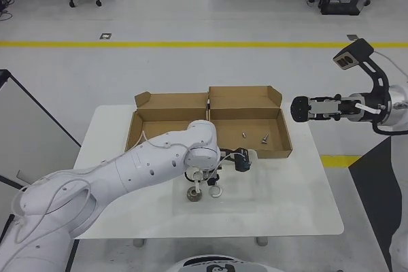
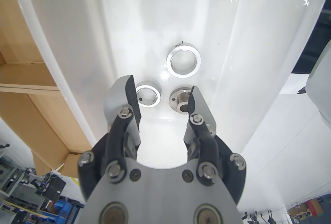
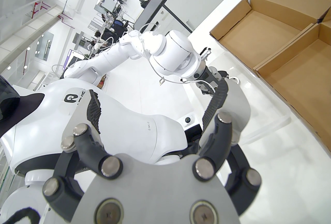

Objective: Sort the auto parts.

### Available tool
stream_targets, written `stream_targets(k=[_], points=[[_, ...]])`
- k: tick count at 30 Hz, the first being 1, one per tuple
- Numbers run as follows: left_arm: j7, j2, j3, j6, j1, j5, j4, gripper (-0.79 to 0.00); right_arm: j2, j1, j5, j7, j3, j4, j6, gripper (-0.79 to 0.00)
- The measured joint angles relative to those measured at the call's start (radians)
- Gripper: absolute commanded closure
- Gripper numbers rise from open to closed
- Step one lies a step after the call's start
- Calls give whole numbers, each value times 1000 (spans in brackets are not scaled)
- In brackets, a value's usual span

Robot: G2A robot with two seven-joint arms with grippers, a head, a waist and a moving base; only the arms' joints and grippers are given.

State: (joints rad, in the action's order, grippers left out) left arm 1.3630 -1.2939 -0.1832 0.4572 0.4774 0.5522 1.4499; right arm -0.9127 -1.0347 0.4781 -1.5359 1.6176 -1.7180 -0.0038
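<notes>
Arms (image 1: 143, 160) glossy white, rounded, thin cables (image 3: 170, 82). Left gripper (image 2: 161, 85): black links (image 2: 117, 131), silver screws (image 2: 124, 113), ribbed black pads (image 2: 134, 98).

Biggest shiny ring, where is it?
In the left wrist view, the biggest ring lies in the clear plastic bin on the white table, just beyond the smaller ring and the flanged part, ahead of the open left gripper.

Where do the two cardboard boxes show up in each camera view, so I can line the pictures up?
Top view: cardboard boxes side by side at the far edge of the white table.
Left wrist view: the boxes' brown walls run alongside the open left end effector.
Right wrist view: both boxes lie open beyond the right end effector.
Shared landmark: the white table.
</notes>
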Motion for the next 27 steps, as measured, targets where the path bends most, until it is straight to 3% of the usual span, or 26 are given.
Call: stream_targets(k=[14,27], points=[[-44,-62,13,44,47,39,-110,-342,0,0,0,0,0,0,0,-785],[-51,-88,13,50,77,61,-170,-339,0,0,0,0,0,0,0,-785]])
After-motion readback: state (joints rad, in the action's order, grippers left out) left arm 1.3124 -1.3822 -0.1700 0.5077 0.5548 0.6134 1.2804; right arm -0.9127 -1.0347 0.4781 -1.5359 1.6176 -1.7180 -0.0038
